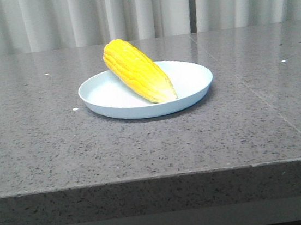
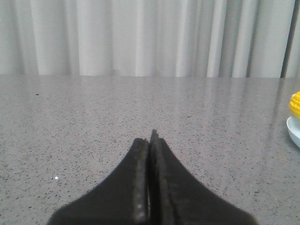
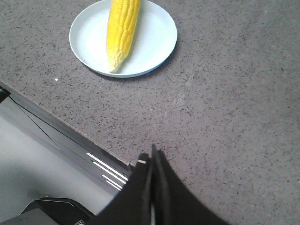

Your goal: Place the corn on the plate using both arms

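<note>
Nearest you is the front edge of the worktop (image 1: pixel 148 184), a thick slab of dark grey speckled stone with a lighter band below it. Beyond that edge, roughly midway between the left and right sides, sits the plate (image 1: pixel 194 88), round, shallow and pale blue-white. The corn (image 1: pixel 136 70) lies on it at a slant, its paler pointed tip toward the front edge and resting inside the rim, its blunt yellow end raised over the far rim toward the back edge.

In the front view you will find neither arm. The left gripper (image 2: pixel 150 140) shows only in its own wrist view: its two dark fingers are pressed together with nothing between them, high over bare stone well to the left of the plate, whose rim and a bit of corn just show at the side. The right gripper (image 3: pixel 152 157) is likewise closed and empty, hanging above the front edge of the worktop, well apart from the plate.

You can judge the task as essentially done: the corn is on the plate and both grippers are clear of it. Nothing appears left beyond parking the arms.

No brand, label or writing can be read anywhere. Pale pleated curtains (image 1: pixel 73 17) hang behind the back edge.
</note>
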{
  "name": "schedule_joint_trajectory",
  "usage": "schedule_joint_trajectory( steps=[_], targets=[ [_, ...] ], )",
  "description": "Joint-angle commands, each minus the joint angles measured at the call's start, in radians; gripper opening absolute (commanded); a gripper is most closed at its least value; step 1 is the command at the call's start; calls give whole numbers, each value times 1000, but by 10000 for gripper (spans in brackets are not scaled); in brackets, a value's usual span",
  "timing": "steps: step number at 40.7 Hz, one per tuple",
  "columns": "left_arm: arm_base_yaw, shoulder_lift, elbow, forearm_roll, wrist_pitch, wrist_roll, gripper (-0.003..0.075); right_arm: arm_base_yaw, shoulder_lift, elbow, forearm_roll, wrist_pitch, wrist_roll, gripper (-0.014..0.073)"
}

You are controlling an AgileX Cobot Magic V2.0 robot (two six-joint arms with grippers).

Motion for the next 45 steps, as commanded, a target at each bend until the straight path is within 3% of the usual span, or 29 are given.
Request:
schedule_joint_trajectory(
  steps=[1,25,34,45],
  targets=[
    [-2,-18,22,2,-89,-6,-20,-3,2,-23,-5,-64,-6,-67],
    [-2,-18,22,-10,-91,4,-20,-3,2,-23,-5,-64,-6,-67],
    [-4,-18,22,-53,-112,94,-20,-3,2,-23,-5,-64,-6,-67],
    [-19,-18,22,-57,-121,100,-20,-3,2,-23,-5,-64,-6,-67]
  ],
)
